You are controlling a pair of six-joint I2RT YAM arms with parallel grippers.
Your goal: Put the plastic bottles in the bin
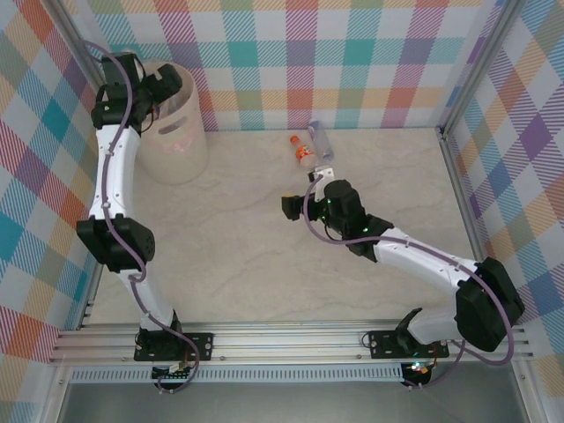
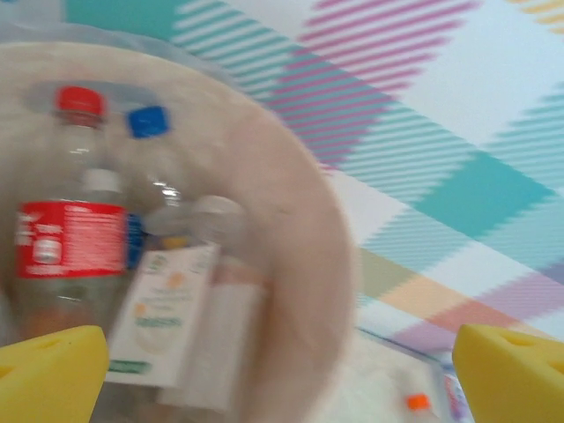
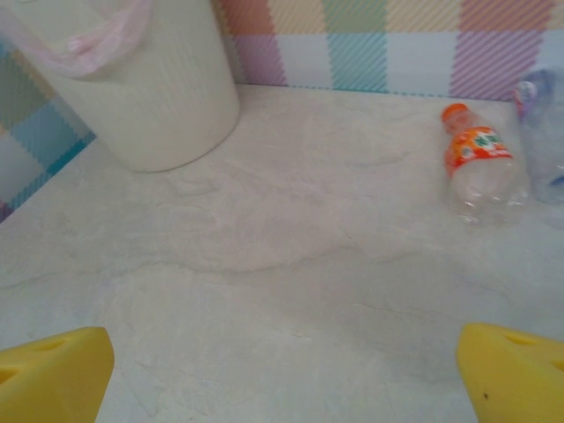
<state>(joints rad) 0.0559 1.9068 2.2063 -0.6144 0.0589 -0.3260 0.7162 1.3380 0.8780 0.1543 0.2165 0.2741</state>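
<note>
1. Claws: the left claw (image 2: 282, 379) stands wide open, its yellow pads (image 2: 53, 374) in the lower corners of the left wrist view with nothing between them. The right claw (image 3: 282, 379) is spread just as wide and grips nothing.
2. In the top view, the left claw (image 1: 167, 84) hangs over the mouth of the bin (image 1: 176, 145) at upper left. The right claw (image 1: 307, 191) sits above bare worktop (image 1: 247, 264) near the middle of the frame.
3. Under the left claw, the blurred left wrist view looks into the bin past its curved cream wall (image 2: 308, 247). A red-labelled bottle (image 2: 70, 238) with a red cap is at the left, with a blue-capped bottle (image 2: 148, 122) beside it. A white-labelled bottle (image 2: 167, 308) leans in front of them.
4. Ahead of the right claw, an orange-labelled bottle (image 3: 478, 163) lies on its side on the worktop at upper right. A clear bottle (image 3: 542, 132) lies just beside it at the right edge.
5. The bin stands at the upper left of the right wrist view, pink plastic film (image 3: 97, 48) draped at its rim, well apart from those two bottles.
6. A checked wall (image 1: 352, 53) closes the far side.
</note>
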